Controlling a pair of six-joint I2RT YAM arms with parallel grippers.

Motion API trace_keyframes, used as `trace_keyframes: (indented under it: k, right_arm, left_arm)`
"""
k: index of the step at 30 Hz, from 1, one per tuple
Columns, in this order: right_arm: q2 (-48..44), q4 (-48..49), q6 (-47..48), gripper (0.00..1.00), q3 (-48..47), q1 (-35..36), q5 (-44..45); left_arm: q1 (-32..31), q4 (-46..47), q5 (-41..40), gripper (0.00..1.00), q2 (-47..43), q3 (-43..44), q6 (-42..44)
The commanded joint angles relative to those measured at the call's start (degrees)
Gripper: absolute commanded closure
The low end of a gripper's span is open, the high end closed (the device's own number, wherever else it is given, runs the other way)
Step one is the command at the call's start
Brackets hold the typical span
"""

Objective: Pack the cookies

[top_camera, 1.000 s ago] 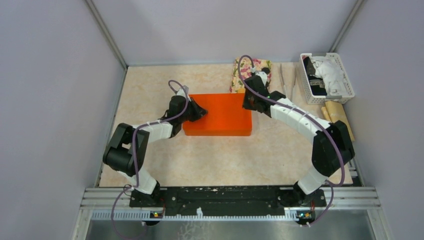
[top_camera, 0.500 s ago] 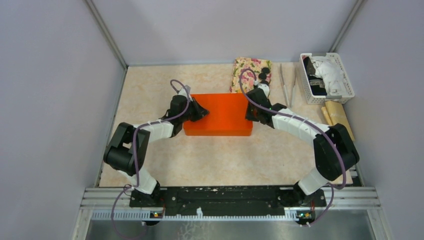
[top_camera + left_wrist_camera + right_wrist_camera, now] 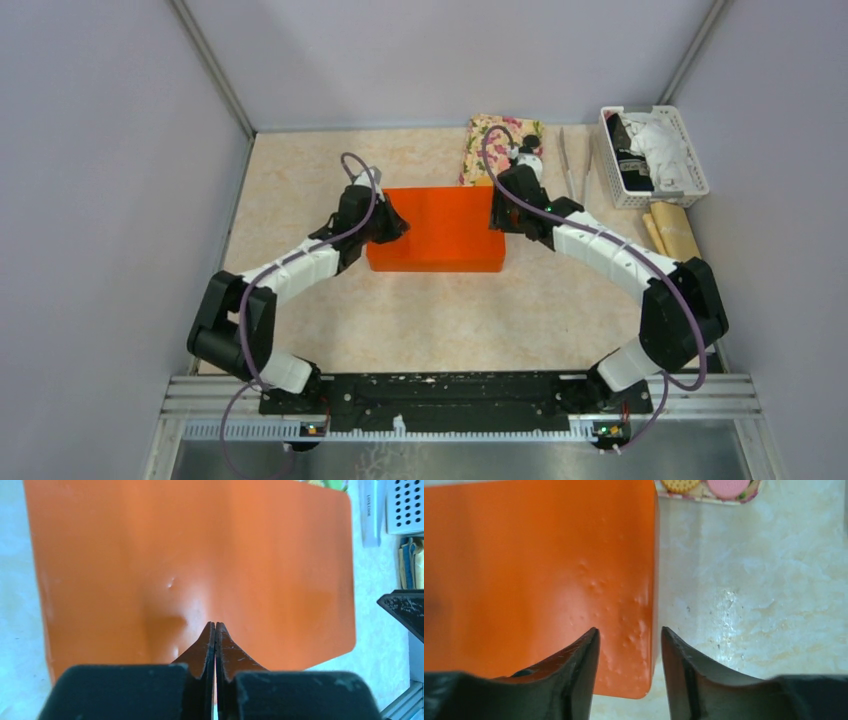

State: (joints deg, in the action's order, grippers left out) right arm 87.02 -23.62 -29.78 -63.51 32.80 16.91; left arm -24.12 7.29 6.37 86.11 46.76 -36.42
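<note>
An orange box (image 3: 437, 228) lies flat in the middle of the table, its top closed. My left gripper (image 3: 387, 224) rests over its left edge; in the left wrist view the gripper (image 3: 215, 625) is shut above the orange surface (image 3: 200, 555), with nothing seen between the fingers. My right gripper (image 3: 501, 213) is at the box's right end; in the right wrist view the gripper (image 3: 630, 633) is open, straddling the box's right edge (image 3: 655, 580). Cookies lie on a floral cloth (image 3: 495, 142) behind the box: a yellow-orange one (image 3: 680, 484), a pink one (image 3: 728, 485), black ones (image 3: 530, 143).
A white perforated basket (image 3: 690, 160) with cloths stands at the back right. Pale tongs (image 3: 568, 165) lie beside it, and a wooden roll (image 3: 676, 232) lies in front of it. Grey walls close in the table on both sides.
The right gripper, shut before, has opened at the box's right edge. The left arm's elbow has swung outward while its gripper stays at the left edge.
</note>
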Motion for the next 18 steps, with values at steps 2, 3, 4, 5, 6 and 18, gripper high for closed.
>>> trace_keyframes:
  k: [2, 3, 4, 5, 6, 18]
  right_arm:
    - [-3.18, 0.15, 2.18, 0.37, -5.37, 0.16, 0.96]
    - [-3.40, 0.15, 2.45, 0.31, -5.61, 0.14, 1.41]
    - [-3.63, -0.02, 2.79, 0.23, -5.85, 0.09, 2.10]
    - [-3.83, -0.34, 3.36, 0.11, -6.29, 0.12, 3.19]
    - [-4.02, -0.88, 4.14, 0.03, -7.02, 0.09, 4.37]
    - [-7.36, -5.36, 20.39, 0.01, -13.16, 0.12, 23.34]
  left_arm:
    - [-0.55, -6.33, -2.90, 0.88, -8.93, 6.90, 4.67]
    - [-0.68, -6.97, -3.20, 0.75, -10.45, 7.66, 5.50]
    - [-0.86, -8.84, -3.72, 0.60, -11.88, 8.58, 6.43]
    - [-0.99, -10.32, -4.73, 0.48, -13.25, 9.44, 7.39]
    - [-1.13, -11.72, -5.73, 0.34, -14.64, 10.34, 8.09]
    - [-1.46, -24.04, -34.32, 0.01, -25.03, 15.29, 10.75]
